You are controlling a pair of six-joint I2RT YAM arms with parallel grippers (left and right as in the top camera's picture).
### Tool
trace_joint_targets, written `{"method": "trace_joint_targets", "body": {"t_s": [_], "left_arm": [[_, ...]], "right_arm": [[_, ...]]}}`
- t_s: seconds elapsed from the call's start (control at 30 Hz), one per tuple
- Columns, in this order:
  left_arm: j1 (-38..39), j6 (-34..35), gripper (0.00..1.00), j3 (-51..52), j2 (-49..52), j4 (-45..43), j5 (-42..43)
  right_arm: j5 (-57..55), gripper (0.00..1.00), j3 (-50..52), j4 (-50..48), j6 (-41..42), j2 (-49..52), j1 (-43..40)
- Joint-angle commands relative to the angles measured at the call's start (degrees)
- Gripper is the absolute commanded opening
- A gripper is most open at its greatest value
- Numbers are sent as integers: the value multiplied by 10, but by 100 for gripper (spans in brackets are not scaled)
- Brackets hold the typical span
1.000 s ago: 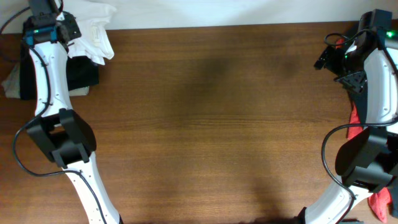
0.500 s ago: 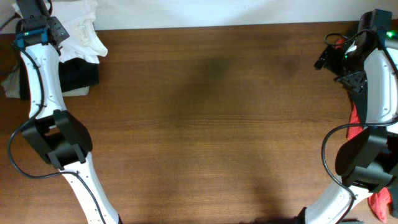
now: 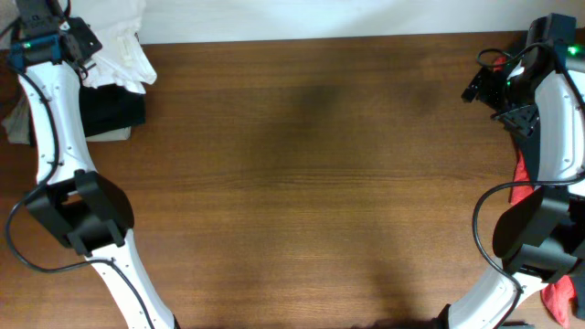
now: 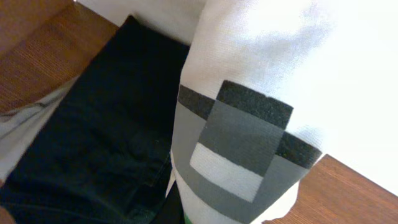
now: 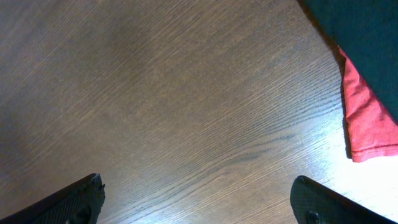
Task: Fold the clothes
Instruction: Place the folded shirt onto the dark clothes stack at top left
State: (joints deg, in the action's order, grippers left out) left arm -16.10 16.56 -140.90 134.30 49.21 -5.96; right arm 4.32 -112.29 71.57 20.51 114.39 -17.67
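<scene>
wrist-only: white garment's grey and black block pattern

- Table (image 3: 320,183): wood, mid-brown, with a fine straight grain. It is smooth and has a low sheen.
- White garment (image 4: 267,43): thin cloth, matt and soft, wrinkled.
- Black garment (image 4: 93,137): heavier dark cloth, matt, with a stitched seam showing.
- Pale grey cloth (image 3: 15,123): soft and matt.
- Red cloth (image 5: 367,118): plain, matt and smooth, with a neat edge.
- Dark cloth (image 5: 367,31): matt, near black.
- Left gripper (image 4: 239,155): black fingers with a dull finish.
- Right gripper (image 5: 199,202): fingers (image 5: 78,199) black and matt, plastic by the look.
- Left arm (image 3: 50,110) and right arm (image 3: 558,119): hard, glossy white shells, with matt black joints.
</scene>
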Motion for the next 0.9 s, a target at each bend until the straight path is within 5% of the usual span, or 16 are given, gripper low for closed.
{"method": "trace_joint_targets", "body": {"t_s": [0.0, 0.4, 0.73, 0.77, 0.8, 0.87], "left_arm": [[-4, 9, 1, -23, -48, 6, 5], [-7, 35, 1, -5, -18, 9, -63], [-75, 16, 9, -5, 131, -69, -92], [-84, 16, 21, -5, 146, -70, -113], [-92, 15, 60, -5, 156, -70, -138], [-103, -20, 99, -5, 154, -68, -145]], "right_arm": [[-5, 99, -1, 0, -6, 0, -2], [-5, 99, -1, 0, -6, 0, -2], [-5, 99, -1, 0, -6, 0, -2], [-5, 99, -1, 0, -6, 0, -2], [-5, 99, -1, 0, -6, 0, -2], [-5, 99, -1, 0, -6, 0, -2]]}}
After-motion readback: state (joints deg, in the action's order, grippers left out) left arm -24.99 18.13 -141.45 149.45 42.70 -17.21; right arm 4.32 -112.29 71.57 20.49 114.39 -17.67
